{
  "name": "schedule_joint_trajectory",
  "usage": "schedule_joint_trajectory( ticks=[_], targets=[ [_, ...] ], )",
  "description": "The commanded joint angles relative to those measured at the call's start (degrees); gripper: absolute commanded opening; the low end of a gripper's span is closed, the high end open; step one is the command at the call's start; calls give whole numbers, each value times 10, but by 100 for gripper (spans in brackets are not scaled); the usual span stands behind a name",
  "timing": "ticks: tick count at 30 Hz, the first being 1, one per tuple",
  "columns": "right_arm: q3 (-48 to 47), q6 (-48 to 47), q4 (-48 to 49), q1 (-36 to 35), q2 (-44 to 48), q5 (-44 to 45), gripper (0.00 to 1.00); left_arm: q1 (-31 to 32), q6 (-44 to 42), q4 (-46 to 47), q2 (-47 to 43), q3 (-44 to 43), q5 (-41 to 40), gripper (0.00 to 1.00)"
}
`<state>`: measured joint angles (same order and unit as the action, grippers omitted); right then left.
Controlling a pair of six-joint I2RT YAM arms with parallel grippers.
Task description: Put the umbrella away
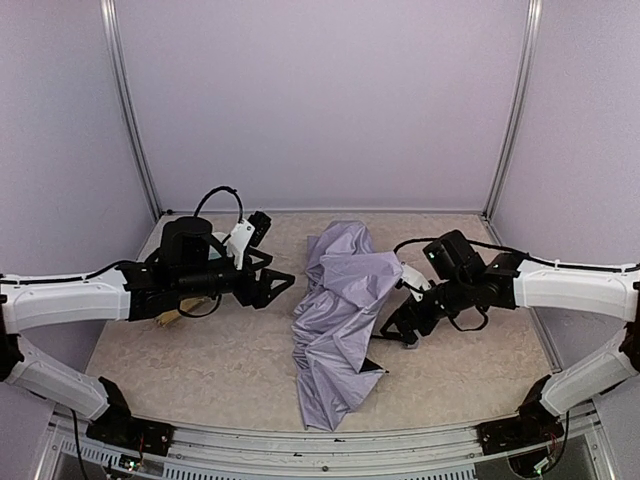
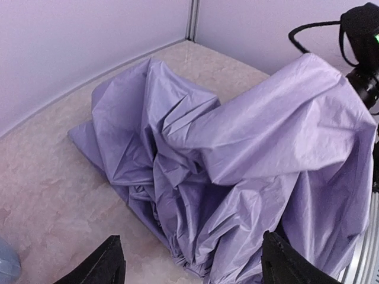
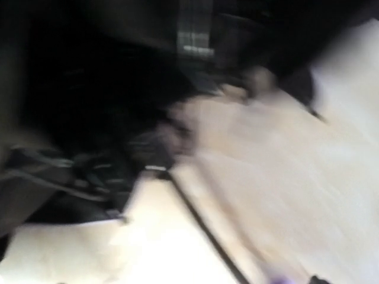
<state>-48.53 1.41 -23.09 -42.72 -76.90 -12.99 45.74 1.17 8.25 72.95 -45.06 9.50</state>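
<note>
The umbrella lies collapsed and crumpled in the middle of the table, a long heap of pale lavender fabric with a bit of black showing at its right edge. My left gripper hovers just left of it, apart from the fabric. In the left wrist view the umbrella fills the frame, and my left gripper is open with its black fingertips wide on either side of the nearest folds. My right gripper sits against the umbrella's right side with its fingers spread. The right wrist view is motion-blurred.
A small tan object lies under the left arm. A pale blue thing shows at the left wrist view's bottom-left corner. Lavender walls with metal corner posts enclose the table on three sides. The right arm's cable loops behind the umbrella.
</note>
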Motion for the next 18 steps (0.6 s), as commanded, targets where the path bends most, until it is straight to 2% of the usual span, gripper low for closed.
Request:
schedule_joint_trajectory(
  ticks=[1,4,8,12,18],
  targets=[
    [18,196,-33,45,15,87,83,-13,72,-75,56,-31,-34,73],
    [21,243,-47,51,9,99,79,-16,83,-126,114,-64,-32,69],
    [55,292,-18,51,9,69,73,-11,75,-173,181,-99,-41,67],
    [69,298,25,51,-24,41,69,-9,60,-181,247,-142,-37,65],
    [71,286,73,50,-71,48,61,30,32,-223,326,-199,-17,61]
  ],
)
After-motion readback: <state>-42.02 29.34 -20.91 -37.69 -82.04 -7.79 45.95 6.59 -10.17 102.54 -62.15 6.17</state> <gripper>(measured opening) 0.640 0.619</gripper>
